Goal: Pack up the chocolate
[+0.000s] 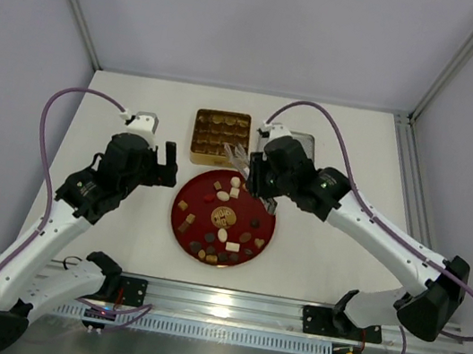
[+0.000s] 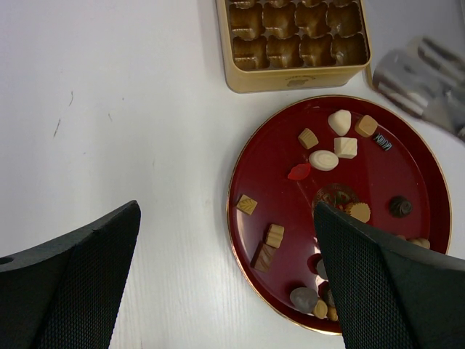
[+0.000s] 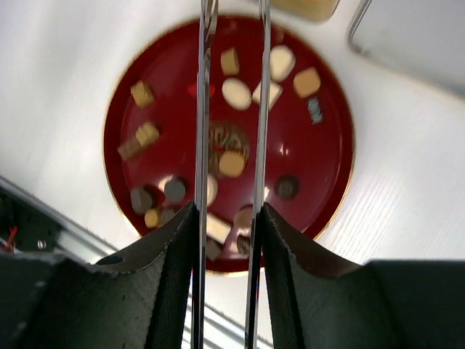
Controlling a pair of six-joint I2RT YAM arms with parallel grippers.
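Observation:
Several chocolate pieces (image 1: 225, 220) in dark brown, tan and cream lie scattered on a red round plate (image 1: 178, 213). They also show in the left wrist view (image 2: 324, 160) and the right wrist view (image 3: 237, 93). A gold gridded box (image 1: 221, 133) stands just behind the plate, with nothing in its compartments (image 2: 294, 29). My right gripper (image 1: 259, 181) hovers above the plate's far right part, shut on metal tongs (image 1: 234, 153) whose blades (image 3: 203, 109) stand apart with nothing between them. My left gripper (image 1: 167, 166) is open and empty, left of the plate (image 2: 243, 182).
A grey rectangular tray (image 1: 307, 143) lies right of the box, partly hidden by the right arm. A metal rail (image 1: 225, 302) runs along the table's near edge. Bare white table lies left of the plate and box.

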